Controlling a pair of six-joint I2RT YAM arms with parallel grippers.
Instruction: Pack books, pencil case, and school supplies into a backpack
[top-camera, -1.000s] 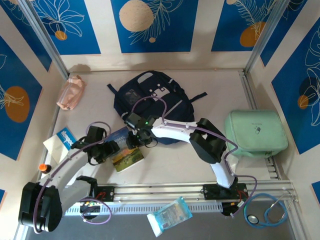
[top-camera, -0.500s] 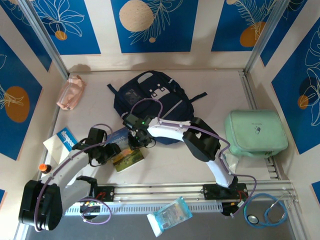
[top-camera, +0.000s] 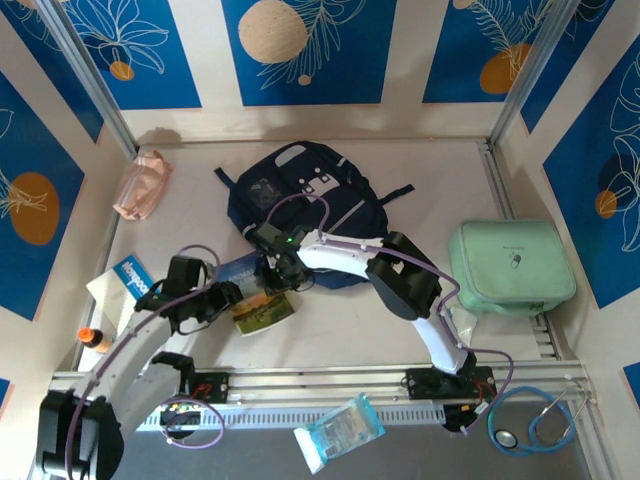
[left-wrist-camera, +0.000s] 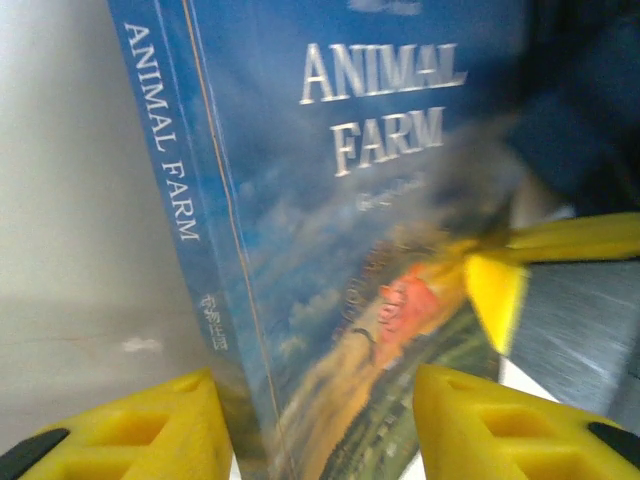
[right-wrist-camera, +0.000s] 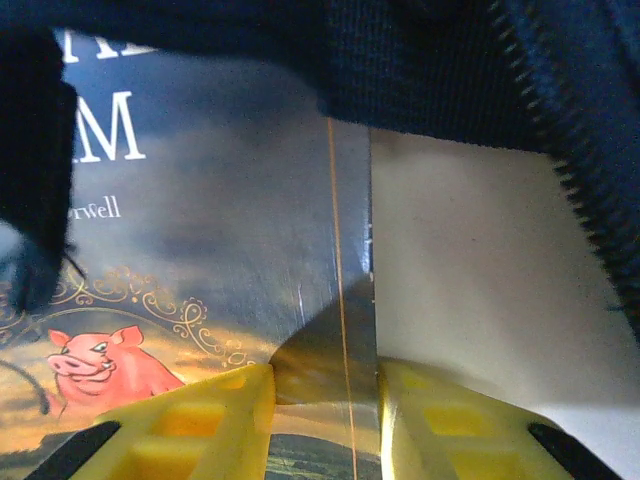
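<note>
On the worktop (top-camera: 330, 335), at the backpack (top-camera: 300, 195) mouth, the book (top-camera: 262, 310), likely light, stiff and slick, is being pinched edgewise by the narrow right jaws. Its spine is being straddled by the left jaws, closure indeterminable.

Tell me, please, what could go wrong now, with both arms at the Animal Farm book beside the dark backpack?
The right fingers pinch the thin green landscape-cover "Animal Farm" book at its fore edge, so it may twist or slip out.
The zipper edge of the large navy fabric backpack overhangs the book; the cover might catch and bend.
The left fingers sit close to the right ones, so they could collide.
</note>
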